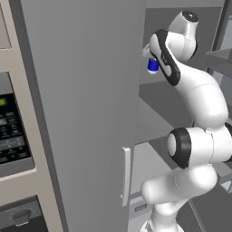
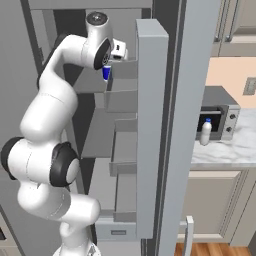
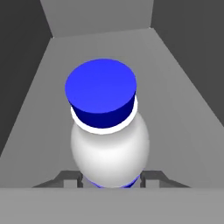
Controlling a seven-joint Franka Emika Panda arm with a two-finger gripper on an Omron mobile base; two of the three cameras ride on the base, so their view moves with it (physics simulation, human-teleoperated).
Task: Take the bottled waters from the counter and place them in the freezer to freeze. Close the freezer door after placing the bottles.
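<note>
At the bottom of the hand view the gripper (image 3: pixel 111 179) is clamped on a bottled water (image 3: pixel 109 148) — blue cap toward the camera, over a grey freezer shelf (image 3: pixel 39 109). In the left base view the closed fridge door (image 1: pixel 81 113) fills the centre. Far right in the right base view, the second bottle (image 2: pixel 205 132) stands on the counter (image 2: pixel 235 150) — just in front of the toaster oven (image 2: pixel 220 116).

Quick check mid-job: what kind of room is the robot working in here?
A home kitchen, it seems. The open freezer with grey shelves, a marble counter carrying a toaster oven and a bottle, and a wall oven panel all point to it.
</note>
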